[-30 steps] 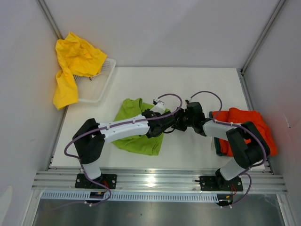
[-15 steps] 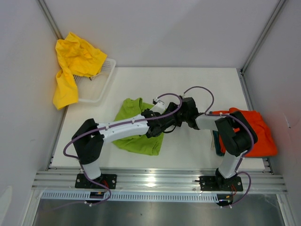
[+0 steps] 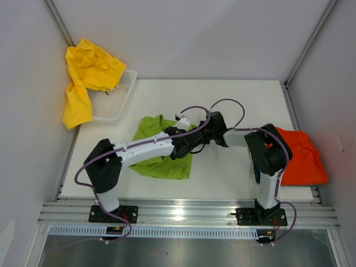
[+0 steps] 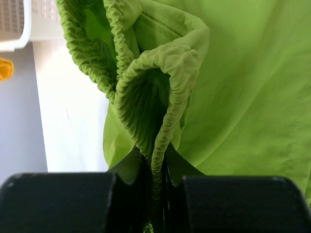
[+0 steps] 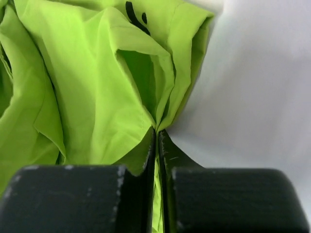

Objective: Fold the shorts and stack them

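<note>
The lime green shorts (image 3: 158,158) lie crumpled on the table's middle left. My left gripper (image 3: 188,146) (image 4: 156,165) is shut on their gathered elastic waistband (image 4: 167,97), which loops up in front of the fingers. My right gripper (image 3: 203,133) (image 5: 157,141) has reached across from the right. It is shut on a folded edge of the same lime green shorts (image 5: 92,97), with thin cloth pinched between its jaws. The orange-red shorts (image 3: 299,156) lie folded at the right, over a dark teal pair (image 3: 255,168). Yellow shorts (image 3: 88,75) hang over the basket.
The white plastic basket (image 3: 118,103) stands at the back left corner, half off the table. Metal frame posts and white walls close in the back and both sides. The right arm's elbow (image 3: 268,150) stands over the orange-red pile's left edge.
The right arm has swung left from the middle of the table to the green shorts and shut its jaws on their edge. The left gripper has kept hold of the waistband.
</note>
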`<state>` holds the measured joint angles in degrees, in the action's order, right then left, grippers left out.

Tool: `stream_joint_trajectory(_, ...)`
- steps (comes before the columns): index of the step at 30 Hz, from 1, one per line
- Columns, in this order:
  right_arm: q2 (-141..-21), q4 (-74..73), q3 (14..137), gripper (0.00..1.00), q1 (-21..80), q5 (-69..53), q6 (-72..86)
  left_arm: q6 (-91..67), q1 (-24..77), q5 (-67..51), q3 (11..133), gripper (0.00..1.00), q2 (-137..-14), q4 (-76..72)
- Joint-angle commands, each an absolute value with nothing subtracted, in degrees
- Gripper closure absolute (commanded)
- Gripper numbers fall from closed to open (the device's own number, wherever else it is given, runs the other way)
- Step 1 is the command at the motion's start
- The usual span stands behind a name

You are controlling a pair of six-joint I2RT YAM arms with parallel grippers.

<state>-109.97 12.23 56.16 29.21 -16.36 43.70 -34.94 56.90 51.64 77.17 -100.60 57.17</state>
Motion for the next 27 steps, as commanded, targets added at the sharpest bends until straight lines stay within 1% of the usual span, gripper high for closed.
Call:
stream_joint_trajectory(1,-114.16,6.07,63.53,0.97,31.2,-14.41,40.26,-40.51,53.27,52.12,76.3,1.0,-98.09,59.15)
stream_joint_trajectory(5,-119.0,1.86,72.05,1.0,33.92,-15.64,38.59,-44.2,50.63,52.64,73.48,1.0,-96.33,60.55)
stream_joint_trajectory(6,-121.09,0.89,75.99,1.0,35.4,-15.99,38.15,-46.04,49.84,53.52,73.04,1.0,-96.07,62.56)
stream_joint_trajectory(9,-123.39,-2.2,80.58,1.0,37.26,-15.82,37.79,-44.4,49.66,54.23,72.16,1.0,-95.45,61.45)
stream_joint_trajectory(12,-123.92,-0.62,80.59,1.0,37.53,-17.83,39.46,-39.66,50.79,53.09,71.46,1.0,-95.45,56.79)
stream_joint_trajectory(16,-124.89,-0.79,82.43,1.0,37.62,-19.25,39.11,-39.81,52.82,56.33,73.12,1.0,-98.34,58.0)
stream_joint_trajectory(20,-125.25,-1.14,82.88,1.0,37.36,-20.39,38.85,-39.9,53.35,57.22,74.27,1.0,-100.81,58.36)
stream_joint_trajectory(27,-125.59,-1.41,83.23,1.0,36.83,-21.36,38.32,-34.19,55.11,54.58,71.37,1.0,-99.32,51.07)
